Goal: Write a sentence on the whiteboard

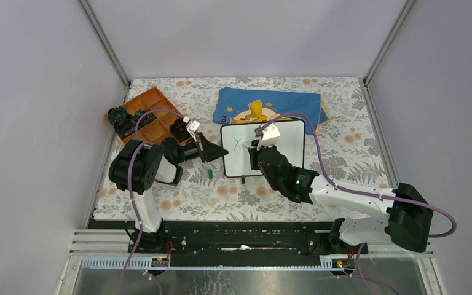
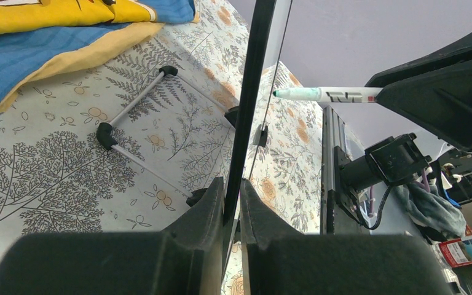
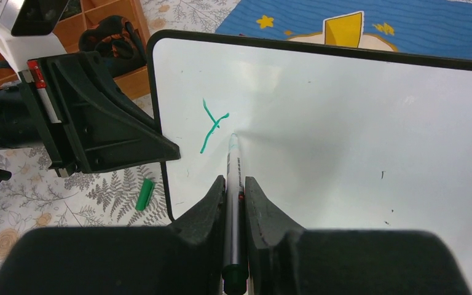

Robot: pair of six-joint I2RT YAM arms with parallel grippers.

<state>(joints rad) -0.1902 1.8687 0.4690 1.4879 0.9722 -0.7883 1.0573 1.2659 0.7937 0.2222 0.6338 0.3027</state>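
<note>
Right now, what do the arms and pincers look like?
Left arm and right arm: white links, black joint housings, a purple cable looped along each. Left pincer and right pincer: black wedge-shaped fingers, white wrist camera box. Green light on the right forearm.

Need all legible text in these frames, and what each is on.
"Y": green letter on the whiteboard, nothing else written there.
Black print on the marker barrel: too blurred to read.
White lettering at the blue cloth corner: "PO".
</note>
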